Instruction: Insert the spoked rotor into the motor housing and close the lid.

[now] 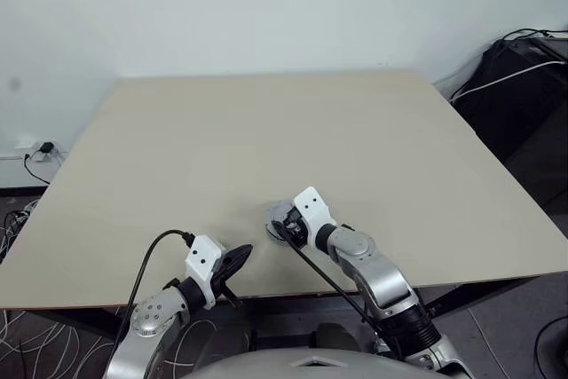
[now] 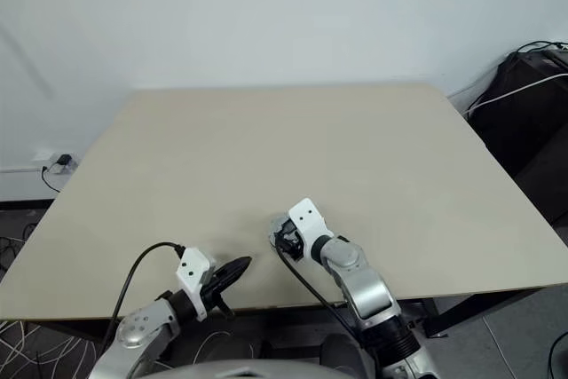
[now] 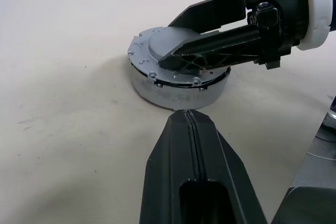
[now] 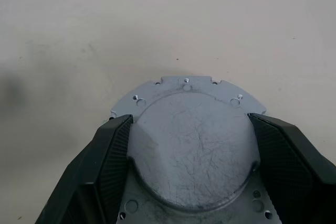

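Observation:
The lid, a silver-grey disc with a domed centre, sits flat on the round motor housing near the table's front edge. My right gripper reaches down over it. Its two black fingers press against opposite sides of the dome. My left gripper is shut and empty. It hovers low over the table a short way to the left of the housing, its tip pointing at the housing's side wall. The spoked rotor is hidden.
The beige table stretches wide beyond the housing. A black cable loops off my left wrist at the front edge. Dark equipment with cables stands off the table's right side.

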`<action>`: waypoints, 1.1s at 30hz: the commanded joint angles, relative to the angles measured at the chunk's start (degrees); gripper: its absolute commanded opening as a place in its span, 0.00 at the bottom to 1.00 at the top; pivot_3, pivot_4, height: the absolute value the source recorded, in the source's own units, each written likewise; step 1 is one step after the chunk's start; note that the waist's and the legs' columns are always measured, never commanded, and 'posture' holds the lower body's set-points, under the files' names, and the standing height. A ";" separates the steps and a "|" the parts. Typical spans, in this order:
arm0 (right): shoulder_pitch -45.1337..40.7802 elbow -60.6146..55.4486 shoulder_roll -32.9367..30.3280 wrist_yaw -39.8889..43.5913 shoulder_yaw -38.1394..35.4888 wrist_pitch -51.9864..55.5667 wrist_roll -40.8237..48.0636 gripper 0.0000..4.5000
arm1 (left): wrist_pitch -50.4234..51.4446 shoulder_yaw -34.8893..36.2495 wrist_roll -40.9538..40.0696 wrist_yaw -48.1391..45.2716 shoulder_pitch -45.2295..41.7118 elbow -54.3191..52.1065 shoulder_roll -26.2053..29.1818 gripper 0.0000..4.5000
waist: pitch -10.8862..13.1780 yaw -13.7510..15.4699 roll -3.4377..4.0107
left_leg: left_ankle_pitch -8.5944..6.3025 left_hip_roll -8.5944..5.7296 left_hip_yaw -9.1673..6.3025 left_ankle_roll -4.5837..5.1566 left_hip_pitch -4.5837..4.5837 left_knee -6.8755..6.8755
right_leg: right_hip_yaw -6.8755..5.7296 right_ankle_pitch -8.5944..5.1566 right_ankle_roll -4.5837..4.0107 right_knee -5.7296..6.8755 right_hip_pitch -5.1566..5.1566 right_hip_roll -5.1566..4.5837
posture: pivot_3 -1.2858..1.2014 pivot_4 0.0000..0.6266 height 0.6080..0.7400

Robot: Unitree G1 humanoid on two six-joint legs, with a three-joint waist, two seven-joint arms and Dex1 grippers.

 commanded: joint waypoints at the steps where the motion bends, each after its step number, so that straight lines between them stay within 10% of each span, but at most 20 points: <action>1: -0.91 0.22 -1.71 0.41 -0.02 1.31 -1.17 0.71 | -0.09 0.06 -0.45 0.28 -0.20 -3.16 0.25 0.00 | 0.00 0.00 0.01 | 0.00 0.00 0.00 0.00 0.00 0.00 | 0.00 0.00 0.00 0.00 0.00 0.00 | 0.52 0.00 1.00; 33: 0.02 1.27 -4.50 0.61 2.20 1.48 -2.55 0.71 | 2.74 1.68 -1.31 2.96 -4.56 -1.56 -1.08 0.00 | -0.09 0.35 0.04 | 0.00 -0.01 -0.02 0.00 0.04 0.00 | -0.04 0.00 0.01 -0.01 0.08 -0.04 | 0.52 0.00 1.00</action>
